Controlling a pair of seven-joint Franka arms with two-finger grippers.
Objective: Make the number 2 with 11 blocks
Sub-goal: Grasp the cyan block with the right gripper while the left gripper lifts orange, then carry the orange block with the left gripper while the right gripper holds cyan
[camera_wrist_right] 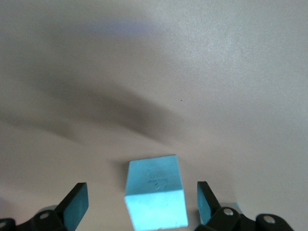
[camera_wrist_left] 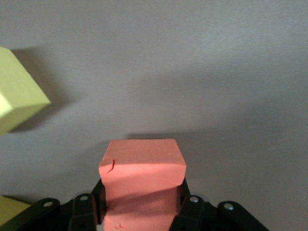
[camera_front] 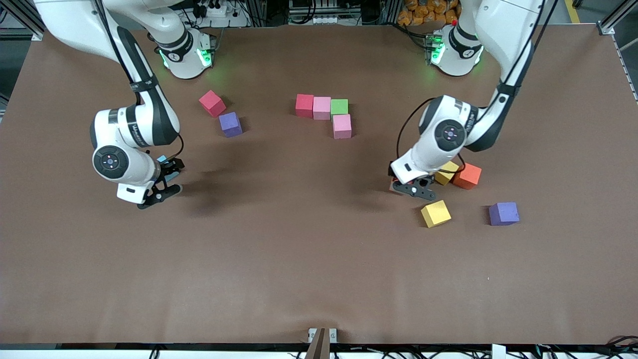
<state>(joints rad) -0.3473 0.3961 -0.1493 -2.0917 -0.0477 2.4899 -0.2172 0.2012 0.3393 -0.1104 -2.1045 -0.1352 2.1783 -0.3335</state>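
My left gripper point(camera_front: 416, 188) is shut on an orange block point(camera_wrist_left: 142, 169), lifted off the table, next to a yellow block point(camera_front: 445, 173) and a second orange block point(camera_front: 467, 175). In the front view the held block is mostly hidden under the hand. My right gripper point(camera_front: 169, 177) is open and raised over the right arm's end of the table. A light blue block point(camera_wrist_right: 156, 197) sits on the table below its fingers point(camera_wrist_right: 76, 205), apart from both. A row of red point(camera_front: 304, 105), pink point(camera_front: 322, 107) and green point(camera_front: 339, 106) blocks lies mid-table, with a second pink block point(camera_front: 342, 126) nearer the camera under the green one.
A red block point(camera_front: 212, 103) and a purple block point(camera_front: 230, 124) lie near the right arm's base. A yellow block point(camera_front: 435, 213) and a purple block point(camera_front: 504, 213) lie nearer the camera than my left gripper. Another light blue block point(camera_front: 162, 159) shows beside my right gripper.
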